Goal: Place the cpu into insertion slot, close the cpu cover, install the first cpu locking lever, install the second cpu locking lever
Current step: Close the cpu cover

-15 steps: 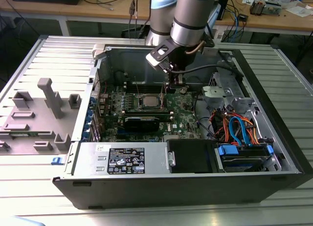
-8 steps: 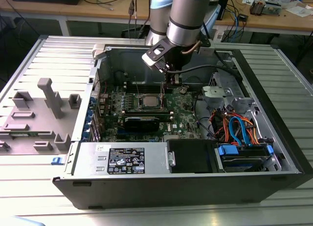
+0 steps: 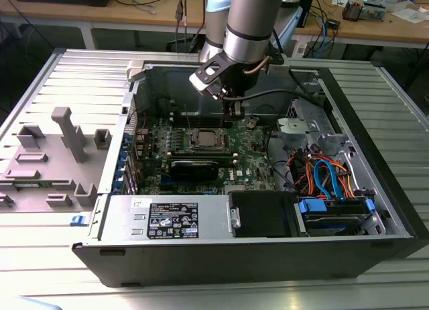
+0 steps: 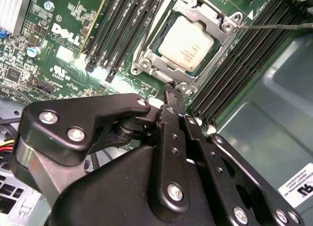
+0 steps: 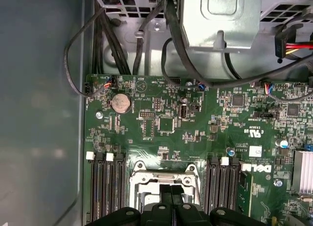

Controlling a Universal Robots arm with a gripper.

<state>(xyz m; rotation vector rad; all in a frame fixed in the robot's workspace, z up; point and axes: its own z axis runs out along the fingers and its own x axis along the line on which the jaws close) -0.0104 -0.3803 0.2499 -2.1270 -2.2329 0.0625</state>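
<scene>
The cpu lies flat in the insertion slot on the green motherboard, its silvery-tan top showing. The cpu cover is down around it as a metal frame. In the exterior view the cpu sits just to the left of and below my gripper. My gripper is shut, fingers pressed together, with the tips at the slot's edge near a small metal hook. A thin locking lever sticks out sideways past the cover's corner. In the first wrist view the fingers overlap the cover.
Long black memory slots flank the socket on both sides. The grey case wall stands close by. A drive cage with orange and blue cables fills the exterior view's right. A grey fixture stands outside the case.
</scene>
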